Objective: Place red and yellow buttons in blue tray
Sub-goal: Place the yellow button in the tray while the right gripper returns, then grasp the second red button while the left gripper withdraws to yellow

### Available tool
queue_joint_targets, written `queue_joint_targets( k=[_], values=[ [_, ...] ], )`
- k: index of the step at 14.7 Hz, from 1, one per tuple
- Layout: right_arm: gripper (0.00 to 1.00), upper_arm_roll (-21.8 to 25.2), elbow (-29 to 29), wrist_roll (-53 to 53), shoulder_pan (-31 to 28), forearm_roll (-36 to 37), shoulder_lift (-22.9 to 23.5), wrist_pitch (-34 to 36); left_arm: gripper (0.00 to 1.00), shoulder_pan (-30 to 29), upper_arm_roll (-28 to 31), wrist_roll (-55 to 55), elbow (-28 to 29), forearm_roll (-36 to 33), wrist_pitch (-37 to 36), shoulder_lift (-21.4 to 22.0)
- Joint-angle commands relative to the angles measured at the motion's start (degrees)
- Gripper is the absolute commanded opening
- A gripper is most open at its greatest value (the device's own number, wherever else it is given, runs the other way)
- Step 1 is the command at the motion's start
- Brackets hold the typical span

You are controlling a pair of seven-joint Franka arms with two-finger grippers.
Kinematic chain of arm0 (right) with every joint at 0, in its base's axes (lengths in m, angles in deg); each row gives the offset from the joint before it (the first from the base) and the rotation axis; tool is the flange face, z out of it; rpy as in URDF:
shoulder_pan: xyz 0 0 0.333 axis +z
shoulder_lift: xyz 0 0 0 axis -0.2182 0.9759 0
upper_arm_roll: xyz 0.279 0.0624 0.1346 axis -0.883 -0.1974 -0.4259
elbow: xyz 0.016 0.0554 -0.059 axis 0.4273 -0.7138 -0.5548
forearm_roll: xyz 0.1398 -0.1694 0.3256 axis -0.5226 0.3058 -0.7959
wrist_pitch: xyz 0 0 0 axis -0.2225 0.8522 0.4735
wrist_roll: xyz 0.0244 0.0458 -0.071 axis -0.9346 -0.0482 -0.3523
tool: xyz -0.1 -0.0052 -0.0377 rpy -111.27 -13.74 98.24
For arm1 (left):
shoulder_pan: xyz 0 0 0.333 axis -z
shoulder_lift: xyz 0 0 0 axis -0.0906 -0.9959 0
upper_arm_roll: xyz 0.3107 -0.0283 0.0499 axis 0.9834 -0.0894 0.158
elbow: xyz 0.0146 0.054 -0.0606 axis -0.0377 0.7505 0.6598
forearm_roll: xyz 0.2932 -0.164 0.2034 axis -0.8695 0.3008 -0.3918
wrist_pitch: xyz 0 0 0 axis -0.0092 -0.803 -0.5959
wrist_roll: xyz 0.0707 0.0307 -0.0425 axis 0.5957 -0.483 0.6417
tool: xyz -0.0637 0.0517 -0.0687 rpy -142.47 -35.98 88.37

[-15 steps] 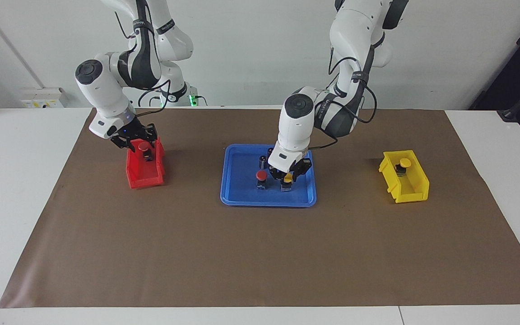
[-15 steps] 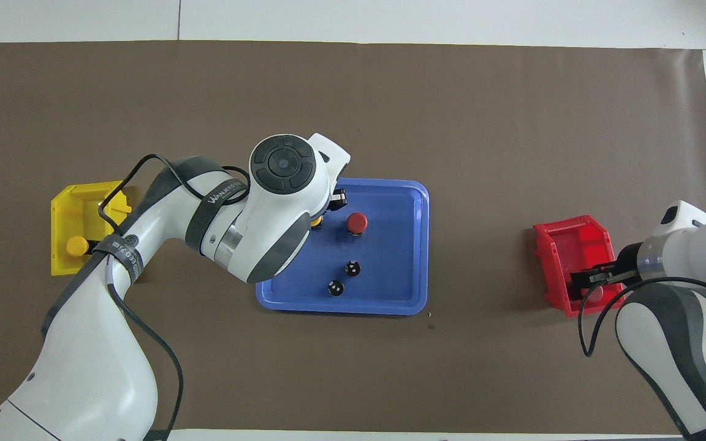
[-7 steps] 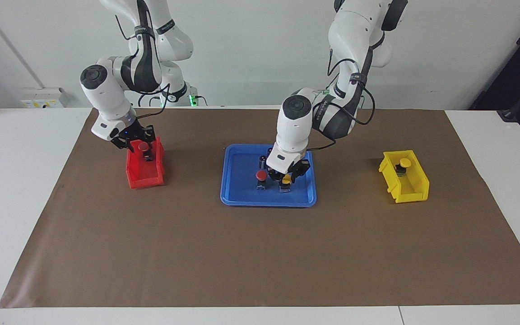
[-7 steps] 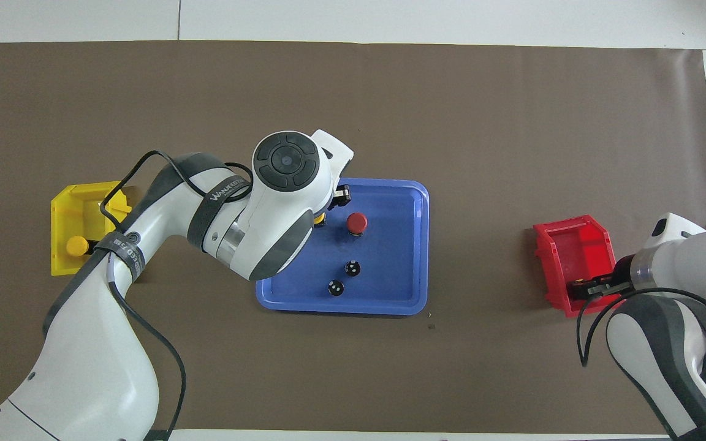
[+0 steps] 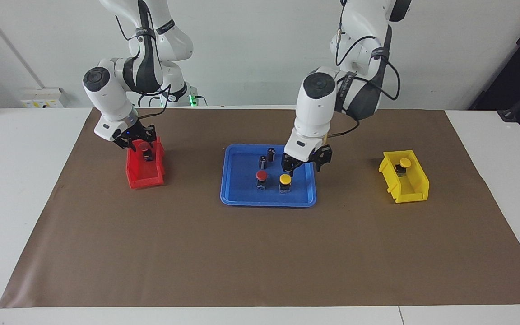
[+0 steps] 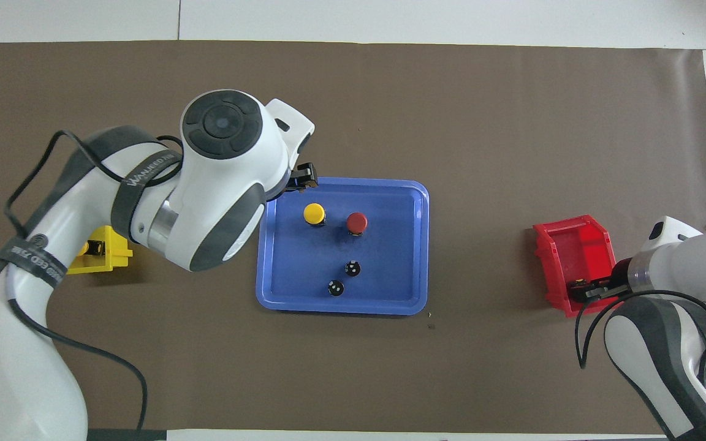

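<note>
Facing view: my left gripper (image 5: pixel 306 165) hangs apart above tray (image 5: pixel 237 198); yellow button (image 5: pixel 285 181) stands below it. Right gripper (image 5: pixel 136 143) at red button (image 5: pixel 144 148) in bin (image 5: pixel 145 179), fingers unclear. Btn prob light, rigid, slick cap; grab base.

A white table (image 5: pixel 16 189) carries a brown mat (image 5: pixel 260 253) that covers most of its top. 3 containers lie directly on the mat in a row: a blue tray (image 5: pixel 237 198) in the middle, a small red bin (image 5: pixel 145 178) toward the right arm's end, and a small yellow bin (image 5: pixel 411 189) toward the left arm's end. They stand well apart from one another.
</note>
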Motion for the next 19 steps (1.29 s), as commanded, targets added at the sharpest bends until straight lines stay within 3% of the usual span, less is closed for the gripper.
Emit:
queue_joint_targets(
  k=[1,4,8,13,15,19],
  values=[
    [0.61,-0.5,-2.2,-1.1,-0.9,0.9,-1.8,-1.1,1.0,-6.0,-0.2,-11.0,-5.1,-0.4,-8.1,1.0],
    [0.61,-0.5,-2.3,-1.1,-0.9,1.0,-1.7,-1.1,1.0,-11.7,0.0,-18.5,-5.9,0.9,-12.2,4.1],
    [0.51,-0.5,-2.8,-1.3,-0.9,1.0,-1.8,-1.0,1.0,-19.0,0.0,-33.1,-5.8,2.0,-17.7,8.5],
    [0.21,-0.5,-2.1,-1.5,-1.6,1.1,-1.4,-0.3,1.0,-25.5,0.0,-42.4,-5.9,2.9,-20.4,10.5],
    [0.2,-0.6,1.9,-2.4,-2.2,1.2,0.1,2.2,1.0,-27.1,0.1,-43.9,-5.9,4.9,-20.6,11.2],
    [0.2,-1.4,18.0,-1.6,-1.1,1.2,5.5,15.7,1.0,-27.1,0.0,-43.8,-5.9,4.9,-20.4,11.3]
  ],
)
